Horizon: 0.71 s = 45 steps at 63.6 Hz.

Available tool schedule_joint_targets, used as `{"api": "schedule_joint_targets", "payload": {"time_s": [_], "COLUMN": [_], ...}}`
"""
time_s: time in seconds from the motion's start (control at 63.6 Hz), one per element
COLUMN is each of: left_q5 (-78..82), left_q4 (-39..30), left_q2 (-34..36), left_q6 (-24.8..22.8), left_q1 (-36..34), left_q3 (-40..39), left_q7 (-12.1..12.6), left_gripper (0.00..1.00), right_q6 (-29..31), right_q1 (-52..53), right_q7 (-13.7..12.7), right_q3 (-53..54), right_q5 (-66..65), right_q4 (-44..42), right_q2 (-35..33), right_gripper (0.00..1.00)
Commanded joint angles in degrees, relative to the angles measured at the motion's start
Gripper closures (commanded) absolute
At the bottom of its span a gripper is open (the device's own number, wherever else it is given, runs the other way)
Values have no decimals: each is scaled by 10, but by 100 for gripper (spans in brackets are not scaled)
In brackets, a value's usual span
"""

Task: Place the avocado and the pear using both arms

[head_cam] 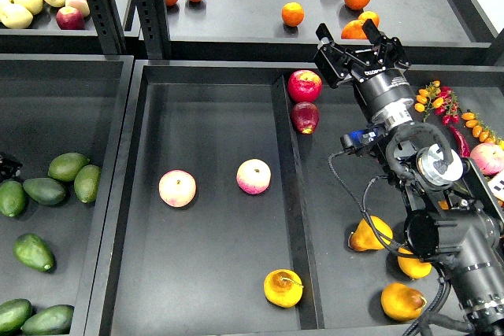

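Note:
The dark green avocado [33, 252] lies free in the left tray [94, 218], apart from the paler avocados. The squat yellow-orange pear [283, 287] with a thin brown stem lies at the front of the middle tray [220, 273], near its right wall. My right gripper [358, 43] is open and empty, raised over the back of the right tray, just right of a red apple [305, 84]. Of my left arm only a small dark tip [6, 167] shows at the left edge, and its fingers cannot be told apart.
Two pink-yellow peaches [177, 188] [253, 176] lie mid-tray. A second red apple [305, 116] and three yellow pears [370, 234] lie in the right tray. Paler avocados [67, 167] fill the left tray. Oranges [292, 13] sit on the back shelf.

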Motion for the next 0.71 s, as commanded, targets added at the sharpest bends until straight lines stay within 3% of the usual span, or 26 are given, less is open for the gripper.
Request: {"api": "schedule_joint_targets", "payload": {"time_s": [0.0, 0.079, 0.141, 0.44, 0.691], "left_q5": [-76, -152, -233, -284, -325], "left_q4": [-6, -13, -42, -92, -181], "left_q2": [2, 1, -2, -14, -52], "left_q6": [0, 0, 0, 0, 0], "left_q1": [13, 24, 46, 144, 298], "left_q3": [-30, -48, -106, -314, -542], "left_q7": [0, 0, 0, 0, 0], "left_gripper": [1, 1, 1, 1, 1], "right_q6": [3, 10, 15, 10, 13], "right_q1": [-12, -21, -35, -75, -121], "right_q7": [0, 0, 0, -2, -10], "right_q3": [-11, -14, -16, -34, -55], "right_q5": [0, 0, -1, -3, -3], "right_q4": [2, 3, 4, 20, 35], "right_q2": [0, 0, 0, 0, 0], "right_gripper": [0, 0, 0, 0, 0]}}
